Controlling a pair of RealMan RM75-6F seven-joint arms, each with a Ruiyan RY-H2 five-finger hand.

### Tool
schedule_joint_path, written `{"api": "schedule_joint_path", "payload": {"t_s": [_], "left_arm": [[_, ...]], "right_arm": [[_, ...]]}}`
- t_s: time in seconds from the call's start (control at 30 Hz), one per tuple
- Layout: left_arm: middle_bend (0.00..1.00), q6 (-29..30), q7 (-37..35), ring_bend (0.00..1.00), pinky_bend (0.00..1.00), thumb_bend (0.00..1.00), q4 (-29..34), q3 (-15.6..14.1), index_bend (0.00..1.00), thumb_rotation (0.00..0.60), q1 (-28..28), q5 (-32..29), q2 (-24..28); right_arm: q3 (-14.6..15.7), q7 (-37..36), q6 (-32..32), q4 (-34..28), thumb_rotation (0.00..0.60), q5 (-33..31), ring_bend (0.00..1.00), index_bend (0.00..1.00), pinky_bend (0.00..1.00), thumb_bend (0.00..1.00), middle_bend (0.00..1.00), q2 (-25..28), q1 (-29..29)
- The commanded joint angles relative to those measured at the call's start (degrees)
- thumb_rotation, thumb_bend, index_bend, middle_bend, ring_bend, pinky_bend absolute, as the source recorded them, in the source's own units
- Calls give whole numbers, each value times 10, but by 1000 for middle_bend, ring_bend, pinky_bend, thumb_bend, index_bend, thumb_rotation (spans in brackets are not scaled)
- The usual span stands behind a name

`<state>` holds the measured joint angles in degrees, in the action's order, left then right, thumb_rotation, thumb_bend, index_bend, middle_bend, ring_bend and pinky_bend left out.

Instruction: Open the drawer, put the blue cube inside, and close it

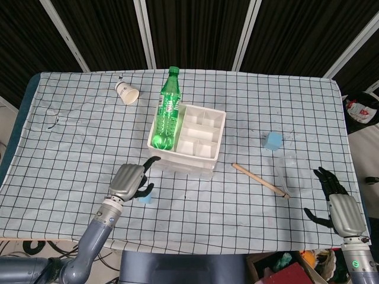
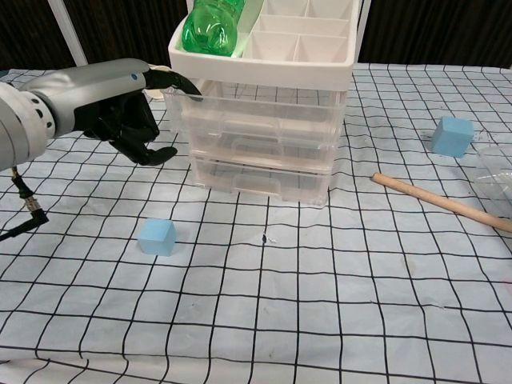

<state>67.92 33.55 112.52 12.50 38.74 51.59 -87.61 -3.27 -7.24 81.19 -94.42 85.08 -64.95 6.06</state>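
Checked table (image 1: 71, 148), drawer unit (image 2: 264, 144), two blue cubes (image 2: 157, 237) (image 1: 272, 141), wooden stick (image 1: 259, 179), paper cup (image 1: 126, 93)

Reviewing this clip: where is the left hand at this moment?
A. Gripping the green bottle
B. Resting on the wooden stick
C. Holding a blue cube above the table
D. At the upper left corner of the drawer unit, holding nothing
D: in the chest view the left hand reaches to the drawer unit's upper left corner, holding nothing, while the nearby blue cube lies on the table.
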Motion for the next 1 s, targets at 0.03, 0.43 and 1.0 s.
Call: {"api": "schedule_joint_path", "payload": {"t_s": [0.03,0.43,1.0], "left_arm": [[1000,0,2,1000,956,385,3,3,241,600,6,-8,-3],[1000,15,-18,1000,959,389,40,-23,373,600,-7,21,26],[1000,25,-75,1000,959,193,72,-51,92,600,-36,86,63]], "right_arm": [[0,0,0,0,600,0,0,0,187,184,0,0,0],[0,-2,0,-1,600,-1,0,0,187,185,0,1,-1],[-3,-1,0,0,600,-4,0,0,187,185,0,1,-1]]}}
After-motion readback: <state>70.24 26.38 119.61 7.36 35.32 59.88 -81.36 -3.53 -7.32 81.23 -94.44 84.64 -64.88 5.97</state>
